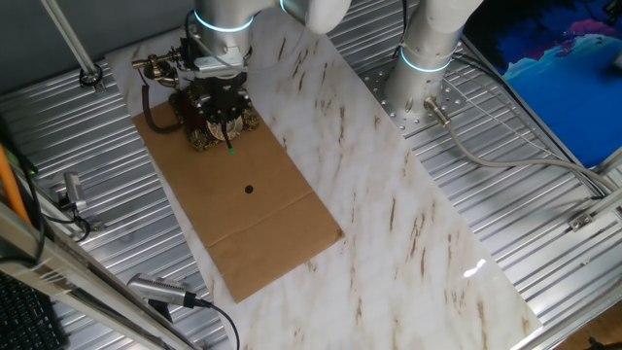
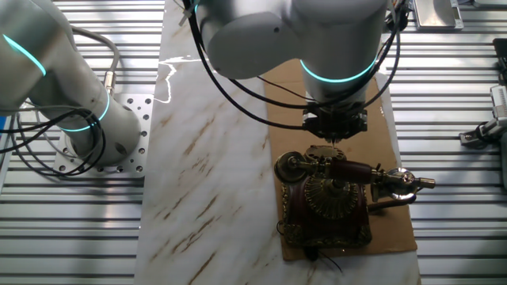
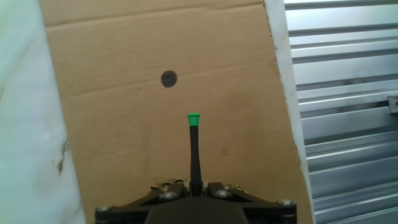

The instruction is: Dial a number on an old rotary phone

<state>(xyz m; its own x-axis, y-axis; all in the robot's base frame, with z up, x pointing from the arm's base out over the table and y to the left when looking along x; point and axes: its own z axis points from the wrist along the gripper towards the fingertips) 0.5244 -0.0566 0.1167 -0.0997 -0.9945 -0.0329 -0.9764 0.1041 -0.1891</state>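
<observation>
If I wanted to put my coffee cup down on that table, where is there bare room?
The marble top is bare beside the cardboard sheet. The cardboard itself is free beyond its small black dot. It is crowded at the far end, where the gripper and its green-tipped stick hang over the old rotary phone.

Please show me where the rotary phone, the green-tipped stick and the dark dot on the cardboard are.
rotary phone [image 2: 333, 196]: other fixed view, on its dial.
green-tipped stick [image 3: 194, 152]: hand view, on its black shaft.
dark dot [image 3: 168, 78]: hand view, its centre.

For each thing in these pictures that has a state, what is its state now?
Phone: upright on the cardboard, handset resting across its cradle.
Hand: shut on the stick, over the phone.
Stick: held, green tip free, touching nothing.
Cardboard: flat on the table.
</observation>
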